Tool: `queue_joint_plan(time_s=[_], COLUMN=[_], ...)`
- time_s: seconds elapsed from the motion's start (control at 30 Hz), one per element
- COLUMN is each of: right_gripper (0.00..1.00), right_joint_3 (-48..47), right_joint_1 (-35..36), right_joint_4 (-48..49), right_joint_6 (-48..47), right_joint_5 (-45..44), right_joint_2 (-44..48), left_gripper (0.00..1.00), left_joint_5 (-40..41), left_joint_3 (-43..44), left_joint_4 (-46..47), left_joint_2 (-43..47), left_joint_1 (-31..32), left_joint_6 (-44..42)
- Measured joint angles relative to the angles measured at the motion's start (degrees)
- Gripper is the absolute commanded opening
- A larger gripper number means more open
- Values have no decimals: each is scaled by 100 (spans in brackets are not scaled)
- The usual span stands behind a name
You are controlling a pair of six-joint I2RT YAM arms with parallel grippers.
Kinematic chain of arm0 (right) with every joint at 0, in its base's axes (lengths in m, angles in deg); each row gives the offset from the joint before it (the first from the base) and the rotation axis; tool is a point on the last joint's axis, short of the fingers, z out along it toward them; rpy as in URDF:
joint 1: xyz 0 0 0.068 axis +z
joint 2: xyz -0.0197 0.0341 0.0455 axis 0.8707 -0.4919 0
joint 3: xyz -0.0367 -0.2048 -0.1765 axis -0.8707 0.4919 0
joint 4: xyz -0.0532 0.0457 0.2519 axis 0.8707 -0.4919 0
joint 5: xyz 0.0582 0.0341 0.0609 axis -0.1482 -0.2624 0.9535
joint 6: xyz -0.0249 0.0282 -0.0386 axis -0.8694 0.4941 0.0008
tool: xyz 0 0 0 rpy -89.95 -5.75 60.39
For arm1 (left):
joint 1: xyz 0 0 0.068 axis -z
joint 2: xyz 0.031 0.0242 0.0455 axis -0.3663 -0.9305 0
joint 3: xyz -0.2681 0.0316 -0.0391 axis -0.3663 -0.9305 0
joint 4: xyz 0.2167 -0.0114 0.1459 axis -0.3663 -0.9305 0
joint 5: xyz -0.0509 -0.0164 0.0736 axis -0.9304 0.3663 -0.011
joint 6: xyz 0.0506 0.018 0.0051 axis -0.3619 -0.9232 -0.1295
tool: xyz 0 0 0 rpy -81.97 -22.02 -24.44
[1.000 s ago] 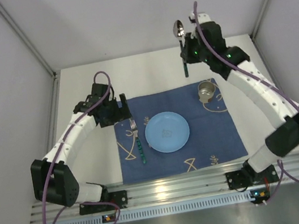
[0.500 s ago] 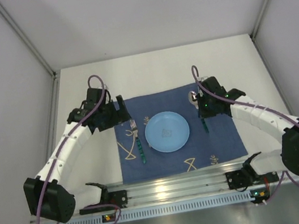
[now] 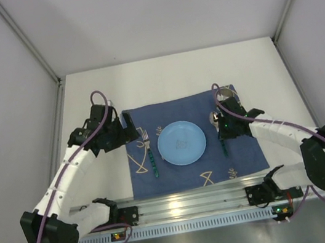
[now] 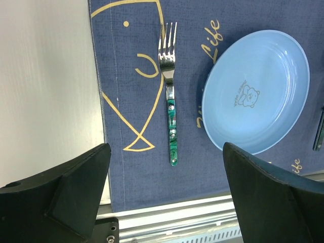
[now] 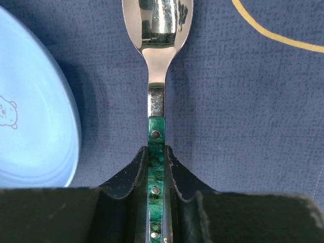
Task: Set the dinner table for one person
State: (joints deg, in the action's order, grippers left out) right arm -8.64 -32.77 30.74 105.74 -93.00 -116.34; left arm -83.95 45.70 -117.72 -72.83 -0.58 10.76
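On the white dinner table [image 3: 88, 90] lies a dark blue fish-patterned cloth [image 3: 243, 158]. At its middle is a light blue plate [image 3: 181, 142] [image 4: 255, 91]. A green-handled fork [image 3: 149, 152] [image 4: 171, 109] lies left of the plate, tines pointing away. My right gripper [image 3: 222, 129] [image 5: 157, 152] is shut on the green handle of a spoon [image 3: 213, 117] [image 5: 157, 30]. It holds the spoon low over the cloth just right of the plate [image 5: 30, 126], bowl pointing away. My left gripper [image 3: 128, 130] [image 4: 164, 152] hangs open and empty above the fork's side of the cloth.
A metal cup [image 3: 227, 92] stands at the cloth's far right corner, partly hidden behind the right arm. The ribbed aluminium rail [image 3: 182, 200] [image 4: 167, 223] runs along the near edge. Grey walls enclose the table on three sides.
The right arm has come down from high at the back, carrying the spoon, to the cloth right of the plate. The left arm has drawn back a little to the left.
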Motion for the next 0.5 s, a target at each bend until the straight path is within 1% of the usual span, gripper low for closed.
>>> queue_joint_plan(time_s=[0.13,0.17,0.23,0.33,0.4,0.5], right_gripper=[23,41,51,87,94,98], right_joint_3=[4,4,4,2,-11,-140], right_joint_1=[7,15,33,46,59,63], right_joint_4=[61,66,63,-15,-140,-485], right_joint_6=[63,83,116,125,83,0], right_joint_5=[2,0,4,-20,-48,-144], right_joint_2=[7,20,116,461,743,1139], left_gripper=[98,98,99,99,99,99], left_joint_5=[103,133,199,328,450,658], left_joint_3=[0,0,0,4,24,37], left_joint_4=[-70,-87,-122,-197,-243,-232], left_joint_2=[85,109,125,114,109,101], left_joint_1=[11,13,15,15,15,15], left_joint_6=[33,35,33,20,-17,-101])
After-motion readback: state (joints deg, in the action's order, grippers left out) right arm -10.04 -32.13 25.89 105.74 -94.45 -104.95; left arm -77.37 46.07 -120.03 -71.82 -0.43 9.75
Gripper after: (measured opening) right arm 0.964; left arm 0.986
